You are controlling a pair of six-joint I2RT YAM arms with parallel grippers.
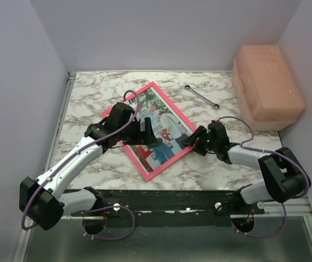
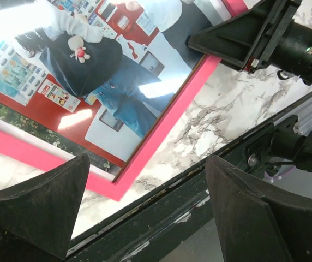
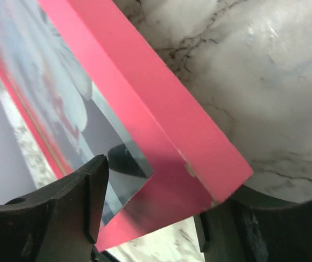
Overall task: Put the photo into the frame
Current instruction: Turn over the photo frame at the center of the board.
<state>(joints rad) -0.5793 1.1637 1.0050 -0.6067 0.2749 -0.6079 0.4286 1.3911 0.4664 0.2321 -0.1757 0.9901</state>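
The frame [image 1: 172, 161] lies pink face up on the marble table, turned like a diamond, with the photo [image 1: 167, 123] showing inside it behind glass. My left gripper [image 1: 145, 134] hovers over the middle of the photo, jaws wide apart and empty. In the left wrist view the photo [image 2: 107, 71] and the frame's near corner [image 2: 172, 114] lie beyond the gripper [image 2: 148, 164]. My right gripper [image 1: 193, 141] is at the frame's right corner. In the right wrist view that corner [image 3: 161, 125] sits between the spread fingers of the gripper [image 3: 153, 191], one over the glass, one under the corner.
A metal wrench [image 1: 202, 97] lies at the back right of the table. A salmon-coloured plastic box [image 1: 266, 87] stands against the right wall. The black rail [image 1: 172, 197] marks the table's near edge, close to the frame's bottom corner. Walls enclose left, back and right.
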